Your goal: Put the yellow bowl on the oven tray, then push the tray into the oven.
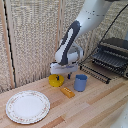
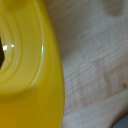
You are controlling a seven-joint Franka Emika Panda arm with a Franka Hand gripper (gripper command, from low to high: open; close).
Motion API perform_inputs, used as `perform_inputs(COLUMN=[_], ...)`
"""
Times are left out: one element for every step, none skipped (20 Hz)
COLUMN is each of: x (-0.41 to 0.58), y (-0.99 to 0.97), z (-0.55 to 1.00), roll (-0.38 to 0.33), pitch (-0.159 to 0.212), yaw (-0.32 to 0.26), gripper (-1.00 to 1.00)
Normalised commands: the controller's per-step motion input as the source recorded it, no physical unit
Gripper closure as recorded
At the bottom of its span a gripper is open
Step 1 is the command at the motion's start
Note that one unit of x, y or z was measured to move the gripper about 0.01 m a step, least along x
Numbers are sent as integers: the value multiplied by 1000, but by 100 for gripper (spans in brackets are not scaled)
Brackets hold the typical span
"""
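Note:
The yellow dish [image 1: 54, 81] is a small round bowl on the wooden table, near the back wall. My grabber [image 1: 65, 77] hangs right over the dish's edge on the exterior view's right. Its two dark fingers stand apart, and the grabber looks open. In the wrist view the yellow dish [image 2: 27, 70] fills one side at very close range, its rim and inner wall over the wood, with no fingers in the picture. The baking sheet [image 1: 95, 71], a dark slatted rack, sticks out from the front of the oven [image 1: 114, 54] at the exterior view's right.
A blue cup [image 1: 80, 82] stands just to the exterior view's right of the dish. A flat orange-yellow block [image 1: 67, 92] lies in front of it. A large white patterned plate [image 1: 27, 106] sits near the table's front at the exterior view's left. Woven panels back the table.

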Motion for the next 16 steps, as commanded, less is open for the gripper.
perform_inputs(x=[0,37,40,46,46,51,57,86,89,117,140,146,189,186,177,249], y=[37,80,77,80,103,134,140,137,131,89,80,74,0,0,0,-20], z=[-43,-46,-86,-120,-129,-140,-137,-134,-143,-126,-103,-37,0,17,134,291], roll=[-25,-29,-44,-47,-50,-56,-57,-51,-50,-32,-9,-6,0,0,0,16], pitch=[0,0,0,0,0,0,0,0,0,8,15,0,0,0,-3,-35], yaw=[0,0,0,20,26,32,39,34,40,47,39,20,0,-50,-76,-91], gripper=[100,100,100,100,100,100,100,100,100,100,100,100,100,100,100,100])
